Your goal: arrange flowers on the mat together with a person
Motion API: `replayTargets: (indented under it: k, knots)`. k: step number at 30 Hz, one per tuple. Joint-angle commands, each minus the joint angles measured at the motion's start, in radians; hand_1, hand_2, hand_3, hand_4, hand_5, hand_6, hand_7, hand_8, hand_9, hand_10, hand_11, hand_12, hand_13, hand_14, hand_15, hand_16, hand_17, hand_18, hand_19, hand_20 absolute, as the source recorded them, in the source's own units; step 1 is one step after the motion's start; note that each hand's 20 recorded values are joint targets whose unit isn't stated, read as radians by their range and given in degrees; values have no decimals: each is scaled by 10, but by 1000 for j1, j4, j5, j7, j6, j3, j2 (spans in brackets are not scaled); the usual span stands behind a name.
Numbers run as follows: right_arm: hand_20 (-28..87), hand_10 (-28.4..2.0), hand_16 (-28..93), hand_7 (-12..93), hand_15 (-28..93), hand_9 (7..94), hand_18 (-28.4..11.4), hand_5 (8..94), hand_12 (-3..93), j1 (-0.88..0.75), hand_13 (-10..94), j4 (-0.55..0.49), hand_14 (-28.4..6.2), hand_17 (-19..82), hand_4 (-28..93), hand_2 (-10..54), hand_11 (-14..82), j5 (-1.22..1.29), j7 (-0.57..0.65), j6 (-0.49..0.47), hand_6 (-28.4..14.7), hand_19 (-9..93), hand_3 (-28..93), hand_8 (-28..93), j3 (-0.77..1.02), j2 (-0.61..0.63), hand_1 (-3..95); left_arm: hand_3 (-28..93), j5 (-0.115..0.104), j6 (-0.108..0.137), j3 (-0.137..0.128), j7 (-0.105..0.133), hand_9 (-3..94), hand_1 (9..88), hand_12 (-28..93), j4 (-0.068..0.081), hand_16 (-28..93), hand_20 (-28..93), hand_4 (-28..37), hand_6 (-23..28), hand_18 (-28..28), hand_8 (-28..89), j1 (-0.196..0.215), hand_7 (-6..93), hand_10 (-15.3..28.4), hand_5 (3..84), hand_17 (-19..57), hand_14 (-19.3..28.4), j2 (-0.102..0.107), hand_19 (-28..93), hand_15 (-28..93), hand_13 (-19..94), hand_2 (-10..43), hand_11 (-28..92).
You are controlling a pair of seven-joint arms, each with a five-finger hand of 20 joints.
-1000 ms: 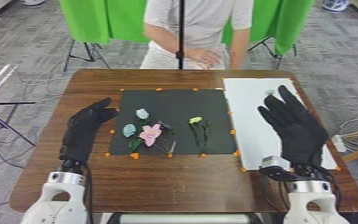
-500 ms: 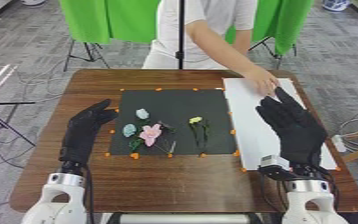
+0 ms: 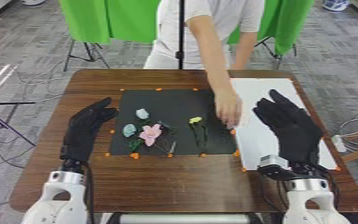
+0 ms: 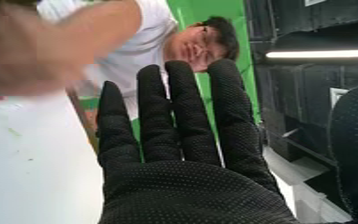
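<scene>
Pink flower (image 3: 151, 133) and yellow flower (image 3: 195, 120) on the mat (image 3: 168, 101); person's hand (image 3: 229, 109) at its right edge, probably placing a stem. Left hand (image 3: 90, 123), right hand (image 3: 288, 125) flank it, fingers extended, gripping nothing, likely giving working room.

No lettering, label, brand, number or sign is coming across legibly in the head view or the right wrist view
</scene>
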Motion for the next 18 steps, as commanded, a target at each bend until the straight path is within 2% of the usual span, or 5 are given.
replayTargets:
  k: [1, 5, 10, 14, 18]
  knots:
    - [296, -143, 133, 113, 134, 492, -151, 481, 130, 12, 374, 1, -114, 205, -170, 32, 62, -2, -20, -2, 2, 71, 795, -84, -6, 7, 63, 667, -11, -7, 9, 1, 483, 257, 167, 15, 31, 167, -197, 37, 117, -53, -7, 133, 142, 498, 50, 185, 16, 31, 197, 376, -3, 209]
    - [297, -142, 133, 116, 135, 499, -151, 487, 130, 15, 378, 2, -113, 205, -170, 32, 63, 2, -28, 11, 3, 72, 795, -84, -9, 11, 65, 668, -6, -18, 20, 7, 482, 256, 168, 23, 31, 167, -195, 37, 117, -52, -28, 134, 141, 497, 50, 185, 15, 32, 197, 375, -4, 209]
    - [299, -142, 134, 119, 137, 503, -150, 490, 130, 11, 384, 3, -113, 208, -169, 27, 64, -5, -17, -16, 3, 72, 796, -87, -8, 10, 69, 669, -9, -9, 9, 1, 482, 256, 167, 13, 31, 166, -196, 38, 116, -53, -5, 134, 141, 497, 51, 184, 10, 29, 196, 374, -4, 208]
    - [300, -142, 134, 119, 137, 503, -150, 490, 130, 5, 384, 0, -113, 208, -169, 23, 64, -3, -21, -1, 2, 73, 798, -87, 0, 8, 70, 669, -9, -7, 9, -1, 480, 256, 168, 13, 32, 166, -196, 38, 117, -53, -6, 133, 141, 497, 51, 185, 6, 29, 197, 374, -5, 208]
    - [300, -142, 135, 122, 138, 505, -149, 494, 131, 5, 385, 1, -112, 209, -168, 19, 64, 0, -28, 6, 4, 73, 802, -87, 3, 10, 75, 669, -2, -19, 10, 0, 480, 257, 168, 9, 32, 166, -197, 38, 117, -52, -7, 134, 141, 497, 50, 184, 7, 30, 196, 374, -5, 208]
